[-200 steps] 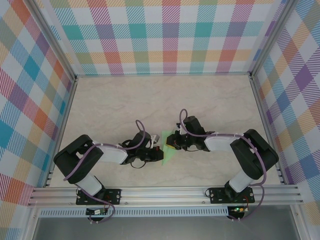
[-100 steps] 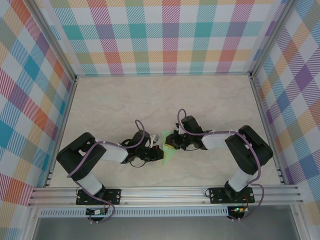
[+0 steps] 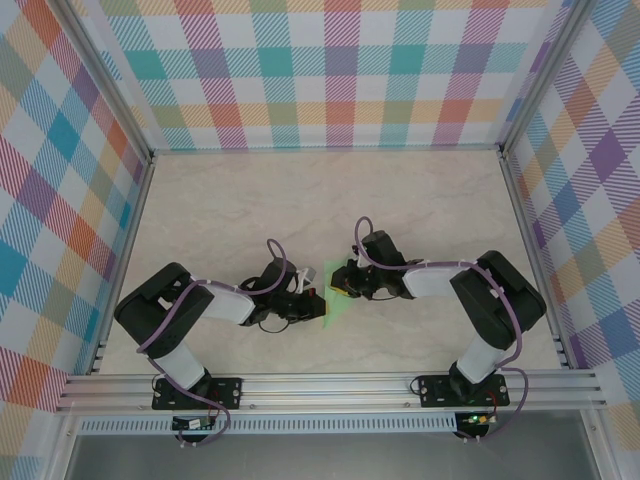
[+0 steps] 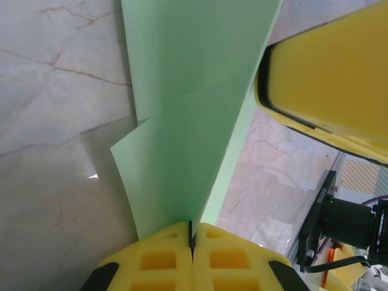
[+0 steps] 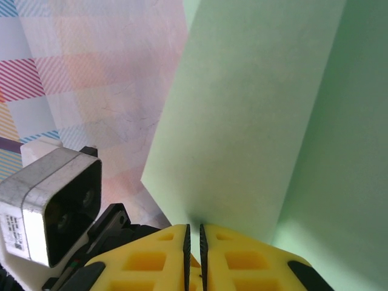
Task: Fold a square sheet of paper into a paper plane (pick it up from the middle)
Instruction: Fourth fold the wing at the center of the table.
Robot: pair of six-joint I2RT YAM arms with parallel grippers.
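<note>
Just beyond the middle of the near rail [image 3: 330,385], on the marble-patterned table [image 3: 420,200], the sheet of paper [image 3: 336,310] is between both arms. From above it reads as a narrow pale green wedge whose point is toward the rail.

Left gripper [image 3: 318,297]: positioned on the side of the sheet toward the rail's left end. On the left wrist camera its yellow fingers [image 4: 157,260] are pressed together [image 4: 191,236] with the edge of the sheet [image 4: 182,139] caught between them. Overlapping folded layers are visible, and the paper casts a shadow on the tabletop. A yellow finger [image 4: 327,73] of the other arm sits against the sheet's far side.

Right gripper [image 3: 345,290]: positioned on the side toward the rail's right end. On the right wrist camera its jaws stand a hair apart [image 5: 193,236], not gripping the sheet [image 5: 254,121], which rises steeply behind them. The left arm's wrist camera [image 5: 51,203] is close beside.

Whether the sheet touches the table cannot be determined.
</note>
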